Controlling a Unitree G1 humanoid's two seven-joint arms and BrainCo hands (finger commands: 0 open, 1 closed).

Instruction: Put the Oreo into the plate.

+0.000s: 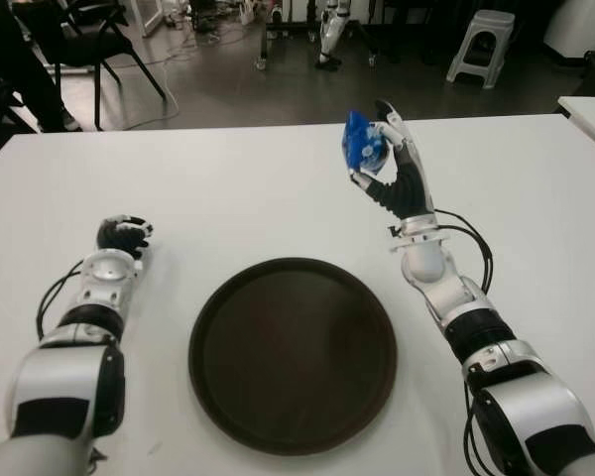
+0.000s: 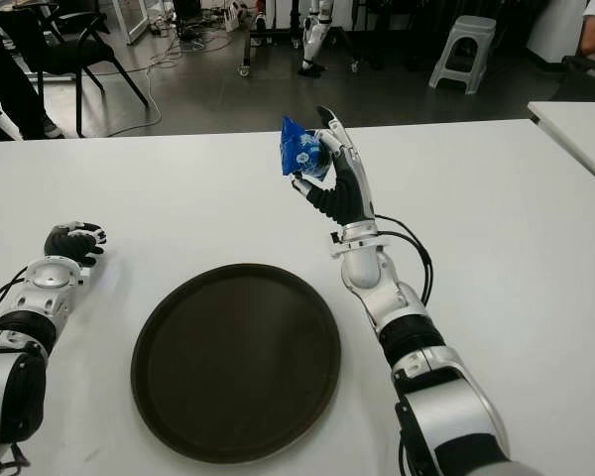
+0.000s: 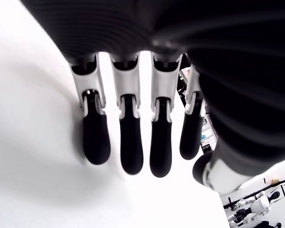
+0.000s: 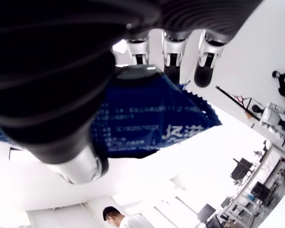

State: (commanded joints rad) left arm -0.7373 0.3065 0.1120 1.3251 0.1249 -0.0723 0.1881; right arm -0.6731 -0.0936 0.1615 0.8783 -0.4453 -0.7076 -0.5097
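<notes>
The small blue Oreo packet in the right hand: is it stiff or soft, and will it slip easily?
The small blue foil Oreo packet probably crinkles rather than staying stiff: its serrated edge looks bent in the right hand. It seems light, held high by fingertips alone. The glossy wrapper may slip, so release it low over the dark round plate.

Both eye views look forward and down from the head at the white surface [image 1: 278, 178], sharing the plate [image 1: 293, 354] and both arms, slightly shifted sideways. Each wrist view sits very near its own fingers [image 3: 128, 142], filling the frame.
</notes>
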